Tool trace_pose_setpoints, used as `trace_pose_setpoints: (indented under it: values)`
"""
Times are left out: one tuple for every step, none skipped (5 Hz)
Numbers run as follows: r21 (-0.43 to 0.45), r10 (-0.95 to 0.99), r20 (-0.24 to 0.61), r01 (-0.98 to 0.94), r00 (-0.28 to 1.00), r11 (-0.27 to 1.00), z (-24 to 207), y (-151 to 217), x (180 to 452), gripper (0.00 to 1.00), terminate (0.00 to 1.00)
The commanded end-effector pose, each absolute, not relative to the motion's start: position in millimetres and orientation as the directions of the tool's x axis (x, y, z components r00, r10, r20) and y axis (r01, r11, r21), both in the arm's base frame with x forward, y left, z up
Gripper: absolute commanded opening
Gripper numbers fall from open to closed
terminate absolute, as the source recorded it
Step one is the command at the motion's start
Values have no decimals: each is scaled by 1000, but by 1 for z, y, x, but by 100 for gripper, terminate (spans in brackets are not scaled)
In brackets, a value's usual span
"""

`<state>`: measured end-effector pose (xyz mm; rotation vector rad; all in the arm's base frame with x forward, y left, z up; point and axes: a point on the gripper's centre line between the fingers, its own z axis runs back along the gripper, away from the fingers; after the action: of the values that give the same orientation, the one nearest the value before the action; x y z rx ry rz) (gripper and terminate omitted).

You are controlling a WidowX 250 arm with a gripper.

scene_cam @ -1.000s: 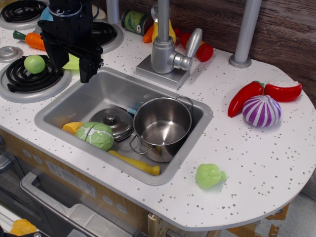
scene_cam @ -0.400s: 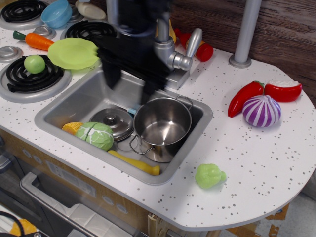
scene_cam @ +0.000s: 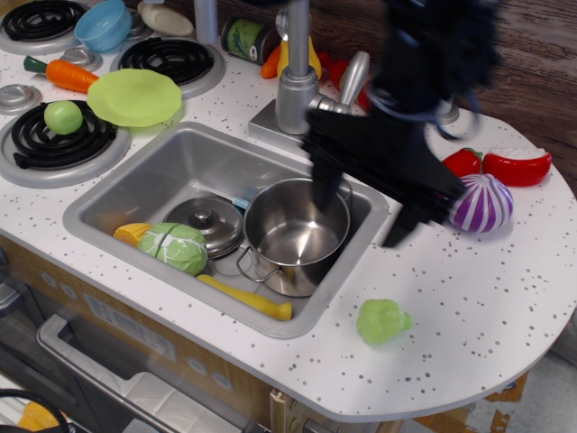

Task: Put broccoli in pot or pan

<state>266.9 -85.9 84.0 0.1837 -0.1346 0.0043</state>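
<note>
The light-green broccoli (scene_cam: pixel 383 321) lies on the white counter, right of the sink's front corner. The shiny steel pot (scene_cam: pixel 295 234) stands in the sink (scene_cam: pixel 117 198), empty, with wire loop handles. My gripper (scene_cam: pixel 362 212) is a blurred black shape above the pot's right rim and the counter, up and left of the broccoli. Its two fingers point down, spread wide apart, with nothing between them.
In the sink lie a steel lid (scene_cam: pixel 204 224), a green cabbage (scene_cam: pixel 175 247), corn and a yellow banana (scene_cam: pixel 245 299). A purple onion (scene_cam: pixel 480 203) and red peppers (scene_cam: pixel 517 166) sit right. The tap (scene_cam: pixel 299 86), a green plate (scene_cam: pixel 134 96) and stove burners stand behind and left.
My arm has swept fast from the stove at the left, across the sink, to above the pot's right side. Nothing else has moved.
</note>
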Motion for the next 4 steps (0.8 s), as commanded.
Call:
trace_pose_setpoints:
  values:
    - [146,-12,187,-16,982,989,70,-135,267,100,0]
    - [144,-16,204,-14,979,989,59,-132,265,100,0]
    - [148,-19,211,-13,977,989,49,-121,266,100,0]
    - [136,-10,217,-20,976,990,38,-114,265,100,0]
